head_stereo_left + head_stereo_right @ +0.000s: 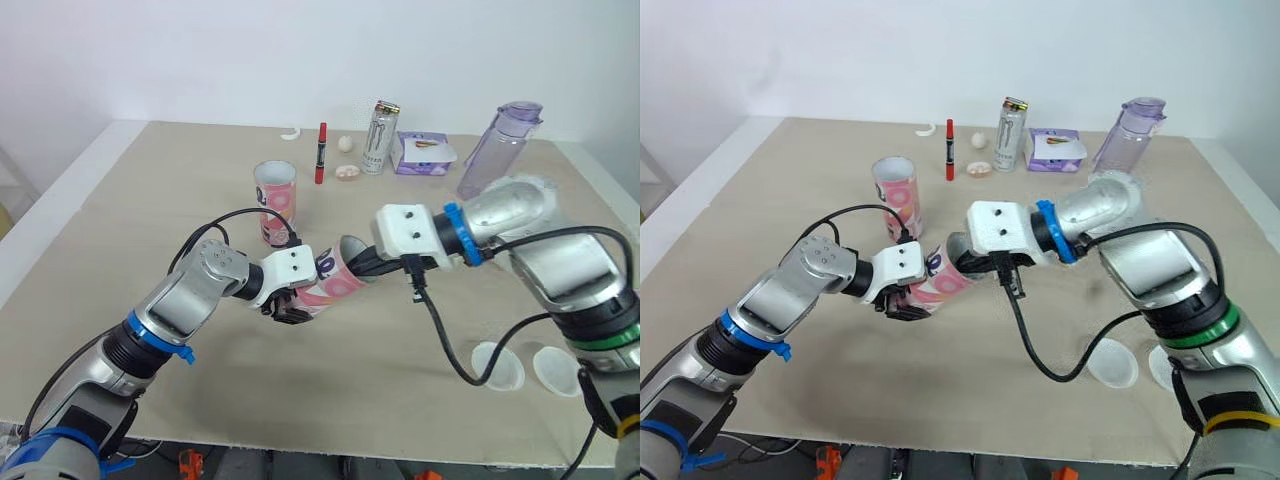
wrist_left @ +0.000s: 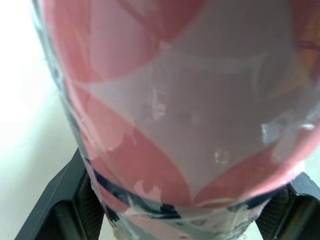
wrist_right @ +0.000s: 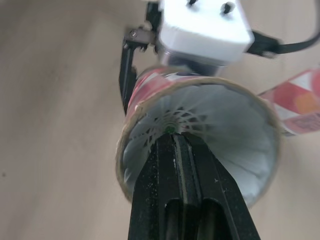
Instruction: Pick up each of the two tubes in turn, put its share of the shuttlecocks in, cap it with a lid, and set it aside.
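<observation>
Head views: I am seeing the left gripper (image 1: 285,305) clamping the lower end of a pink shuttlecock tube (image 1: 335,280) over the middle of the table (image 1: 130,220). The tube is lying tilted, its long axis running from near-left to far-right. Its mouth is facing the right gripper (image 1: 358,262), whose fingers are reaching into that mouth. The second tube (image 1: 274,200) is standing upright just beyond the held one, to its far-left, with nothing gripping it. Two white lids (image 1: 498,365) are lying near-right beside the right arm, well apart from both tubes.

Left wrist view: the tube wall is sitting between both black fingers (image 2: 55,210), gripped firmly.

Right wrist view: my right fingers are pressed together, tips meeting the centre of a white shuttlecock (image 3: 150,135) seated inside the tube. I cannot tell whether they are pinching anything.

Judgement: removing the shuttlecock is depending on my pulling straight along the tube's axis, away from the left gripper. Capping is probably falling to the right arm, which is nearer the lids.
</observation>
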You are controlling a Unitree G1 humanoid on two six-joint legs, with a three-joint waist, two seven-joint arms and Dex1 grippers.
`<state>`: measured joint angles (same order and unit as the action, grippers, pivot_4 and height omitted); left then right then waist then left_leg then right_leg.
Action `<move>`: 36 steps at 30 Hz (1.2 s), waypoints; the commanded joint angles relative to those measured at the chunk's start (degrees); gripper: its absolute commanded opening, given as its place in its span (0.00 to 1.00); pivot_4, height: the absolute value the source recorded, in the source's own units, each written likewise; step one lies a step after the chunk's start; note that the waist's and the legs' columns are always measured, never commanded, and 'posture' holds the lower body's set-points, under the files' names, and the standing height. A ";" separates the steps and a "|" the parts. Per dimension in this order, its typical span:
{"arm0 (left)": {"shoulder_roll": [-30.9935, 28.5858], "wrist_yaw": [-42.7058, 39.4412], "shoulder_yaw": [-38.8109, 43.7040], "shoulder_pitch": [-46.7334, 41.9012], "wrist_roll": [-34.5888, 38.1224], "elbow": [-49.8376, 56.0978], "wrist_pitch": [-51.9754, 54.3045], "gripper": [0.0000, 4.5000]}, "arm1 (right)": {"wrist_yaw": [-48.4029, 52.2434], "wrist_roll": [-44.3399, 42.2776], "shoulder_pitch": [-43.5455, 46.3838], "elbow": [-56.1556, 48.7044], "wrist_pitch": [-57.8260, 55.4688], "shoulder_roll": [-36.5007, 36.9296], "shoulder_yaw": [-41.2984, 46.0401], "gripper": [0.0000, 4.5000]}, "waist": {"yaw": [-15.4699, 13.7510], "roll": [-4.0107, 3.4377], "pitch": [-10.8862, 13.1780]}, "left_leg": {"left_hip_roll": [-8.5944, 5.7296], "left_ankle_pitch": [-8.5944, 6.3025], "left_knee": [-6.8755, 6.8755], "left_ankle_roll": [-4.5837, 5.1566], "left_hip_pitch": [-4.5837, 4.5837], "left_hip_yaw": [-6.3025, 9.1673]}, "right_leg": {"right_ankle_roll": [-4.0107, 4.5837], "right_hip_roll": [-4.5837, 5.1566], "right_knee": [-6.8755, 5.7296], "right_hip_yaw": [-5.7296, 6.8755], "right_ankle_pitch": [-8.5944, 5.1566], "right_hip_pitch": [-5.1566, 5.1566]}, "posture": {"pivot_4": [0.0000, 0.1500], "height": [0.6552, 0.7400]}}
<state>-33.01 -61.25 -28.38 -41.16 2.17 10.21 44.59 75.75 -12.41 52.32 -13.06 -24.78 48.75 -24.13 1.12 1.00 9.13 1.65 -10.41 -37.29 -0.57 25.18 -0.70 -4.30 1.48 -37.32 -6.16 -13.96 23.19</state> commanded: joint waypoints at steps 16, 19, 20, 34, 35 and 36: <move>0.27 1.15 -0.66 1.33 -0.39 1.38 0.01 0.77 | 6.77 17.22 9.59 17.82 11.57 -14.82 -13.54 0.02 | 0.64 0.17 -0.15 | 0.21 0.02 -0.02 0.03 -0.64 -0.15 | 0.22 -0.14 -0.28 -0.02 0.17 -0.03 | 1.00 1.00; -0.29 1.08 -0.25 2.01 -0.24 1.44 -0.38 0.77 | 7.26 14.88 11.08 17.27 10.27 -13.41 -8.41 0.02 | 0.92 0.20 -0.19 | 0.23 0.02 0.05 0.03 -0.75 -0.16 | 0.31 -0.10 -0.27 -0.03 0.21 -0.06 | 1.00 1.00; -0.54 1.09 -0.05 2.34 -0.30 1.30 -0.76 0.77 | 7.70 12.94 11.46 16.50 8.48 -12.73 -5.59 0.02 | 0.91 0.21 -0.19 | 0.22 0.02 0.07 0.03 -0.73 -0.17 | 0.32 -0.08 -0.27 -0.03 0.19 -0.03 | 1.00 1.00; -1.25 1.61 4.94 6.24 0.61 -6.40 -14.22 0.77 | 9.28 -7.68 2.59 4.62 -13.10 5.45 20.99 0.02 | 0.18 0.25 -0.10 | 0.14 -0.02 0.33 -0.04 -0.15 -0.12 | 0.61 -0.03 -0.19 0.01 0.12 0.24 | 1.00 1.00; -0.83 1.69 5.42 6.64 0.85 -7.01 -16.61 0.77 | 8.50 -8.72 1.32 3.74 -14.68 6.13 22.39 0.02 | 0.20 0.25 -0.10 | 0.14 -0.02 0.34 -0.04 -0.15 -0.11 | 0.58 -0.02 -0.17 0.02 0.10 0.23 | 1.00 1.00; 0.24 1.94 6.47 7.20 1.78 -7.77 -18.96 0.77 | 7.80 -9.50 -0.61 2.83 -15.53 7.04 23.82 0.02 | 0.20 0.24 -0.10 | 0.14 -0.01 0.34 -0.03 -0.16 -0.17 | 0.31 0.00 -0.15 0.00 -0.02 0.26 | 1.00 1.00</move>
<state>-34.16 -61.25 -23.66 -35.48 3.89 5.34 29.88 84.91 -19.12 53.50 -6.85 -37.82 53.69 -5.08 1.32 1.24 9.03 1.78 -10.41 -36.95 -0.58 25.01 -0.86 -4.02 1.49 -37.46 -6.16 -13.96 23.44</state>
